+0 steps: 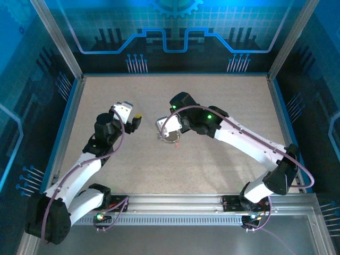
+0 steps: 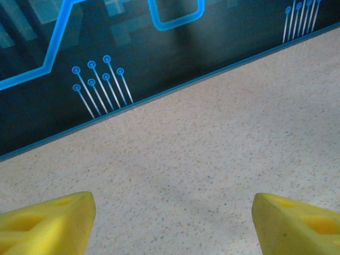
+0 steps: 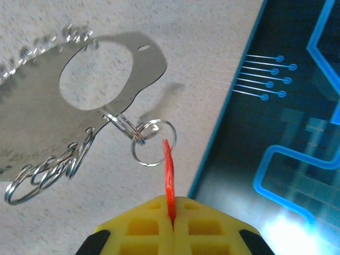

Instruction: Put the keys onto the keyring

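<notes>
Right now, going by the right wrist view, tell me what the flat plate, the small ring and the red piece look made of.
Flat plate: polished sheet metal, mirror-grey and reflective. Small ring: bright steel-like wire, glinting, doubled coils. Red piece, pinched in the shut right gripper: thin and glossy, perhaps plastic or coated metal; the look leaves it open.

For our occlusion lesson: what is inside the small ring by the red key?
Table and the red key's tip show inside the small ring; whether it's threaded is unclear. The right gripper hides the key's other end.
</notes>
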Available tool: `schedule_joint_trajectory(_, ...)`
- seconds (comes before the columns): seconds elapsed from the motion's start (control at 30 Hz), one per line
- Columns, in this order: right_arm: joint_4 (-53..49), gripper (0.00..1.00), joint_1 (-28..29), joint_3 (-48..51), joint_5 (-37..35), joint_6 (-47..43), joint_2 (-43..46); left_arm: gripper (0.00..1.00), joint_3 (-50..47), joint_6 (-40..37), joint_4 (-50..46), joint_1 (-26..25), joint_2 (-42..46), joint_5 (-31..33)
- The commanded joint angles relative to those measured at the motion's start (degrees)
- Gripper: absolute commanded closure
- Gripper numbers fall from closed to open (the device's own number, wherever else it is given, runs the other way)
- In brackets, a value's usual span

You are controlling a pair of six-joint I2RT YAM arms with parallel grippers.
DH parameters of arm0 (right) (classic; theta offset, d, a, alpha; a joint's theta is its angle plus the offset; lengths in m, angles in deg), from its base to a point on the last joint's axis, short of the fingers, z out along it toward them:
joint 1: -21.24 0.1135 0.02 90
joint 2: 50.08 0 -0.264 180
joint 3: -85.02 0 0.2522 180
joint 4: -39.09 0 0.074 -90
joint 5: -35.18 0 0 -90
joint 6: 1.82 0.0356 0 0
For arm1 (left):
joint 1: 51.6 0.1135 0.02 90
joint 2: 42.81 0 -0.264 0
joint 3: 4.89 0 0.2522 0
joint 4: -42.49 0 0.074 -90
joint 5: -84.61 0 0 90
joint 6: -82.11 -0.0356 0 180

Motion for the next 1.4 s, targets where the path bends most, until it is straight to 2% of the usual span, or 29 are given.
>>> schedule_joint_trajectory(0.0,-0.8,1.00,0.6,-2.0,4.8,8.5,-0.9,0.21,-0.4,0.2,0.6,1.9,0.4,1.3)
schedule_joint_trajectory(0.2,1.4,1.00,-2.0,-0.1,8.3,12.8,-3.0,0.20,-0.5,-0.3,0.1,2.6,0.4,0.4)
schedule_joint_trajectory(0.5,5.6,1.00,-7.9,6.9,12.7,14.7,-3.6,0.20,-0.1,-0.7,-0.9,2.6,-1.4,-0.5)
schedule_joint_trajectory(0.9,8.5,1.00,-18.1,13.0,13.9,15.6,-6.1,0.20,0.3,0.3,-1.7,2.6,-2.9,-2.3)
schedule_joint_trajectory(1.13,8.5,1.00,-22.4,11.8,14.4,16.5,-11.3,0.20,0.6,0.5,-2.1,2.6,-3.6,-3.5)
schedule_joint_trajectory(1.37,9.0,1.00,-23.7,7.0,16.1,17.7,-17.9,0.20,0.7,0.5,-2.5,2.6,-3.7,-3.8)
